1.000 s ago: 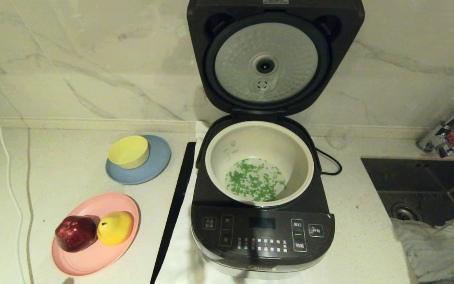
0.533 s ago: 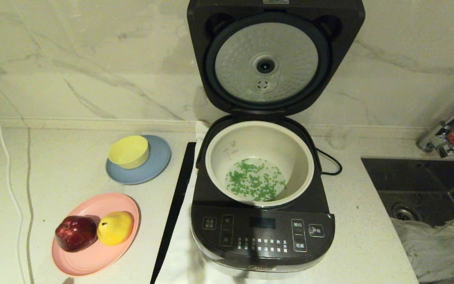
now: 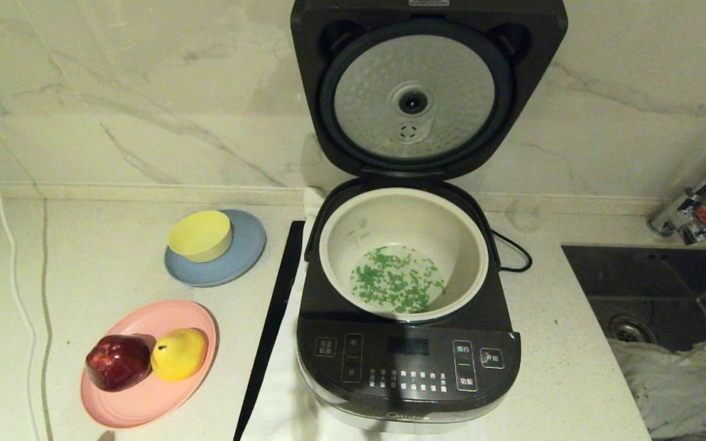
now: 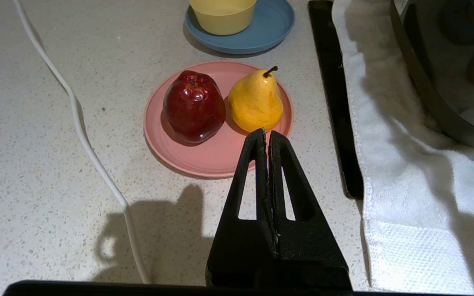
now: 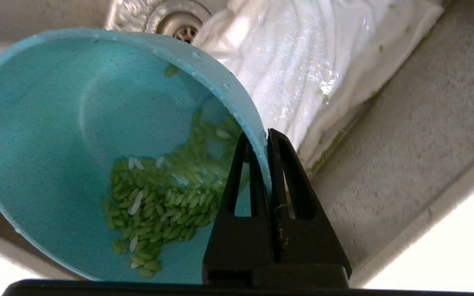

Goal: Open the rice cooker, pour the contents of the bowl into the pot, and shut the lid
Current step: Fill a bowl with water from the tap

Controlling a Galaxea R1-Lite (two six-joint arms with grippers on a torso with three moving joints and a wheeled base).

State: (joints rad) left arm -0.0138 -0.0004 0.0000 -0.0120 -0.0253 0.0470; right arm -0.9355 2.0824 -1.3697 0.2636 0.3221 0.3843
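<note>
We see the right end effector (image 5: pixel 266 137) pinched shut on the rim of the teal bowl (image 5: pixel 76 123), one finger inside the wall and one outside. The bowl hangs tilted over the sink (image 5: pixel 418 123), near the drain (image 5: pixel 175 20) and a wet white cloth (image 5: pixel 303 53). Green rice-like grains (image 5: pixel 159 201) with a few white ones sit pooled in its low side.

Left end effector (image 4: pixel 266 133) is fully closed and holds nothing, parked above the table (image 4: pixel 35 144) just short of a pink plate (image 4: pixel 204 158) with a red apple (image 4: pixel 194 106) and yellow pear (image 4: pixel 255 100).

In the head view neither arm shows. The rice cooker (image 3: pixel 408 361) stands with its lid (image 3: pixel 414 92) up, silver inner plate facing us. The pot (image 3: pixel 403 254) is seated inside, green bits (image 3: pixel 397 286) scattered on its floor. A yellow bowl (image 3: pixel 200 236) on a blue plate (image 3: pixel 242 260) sits left of the cooker.
</note>
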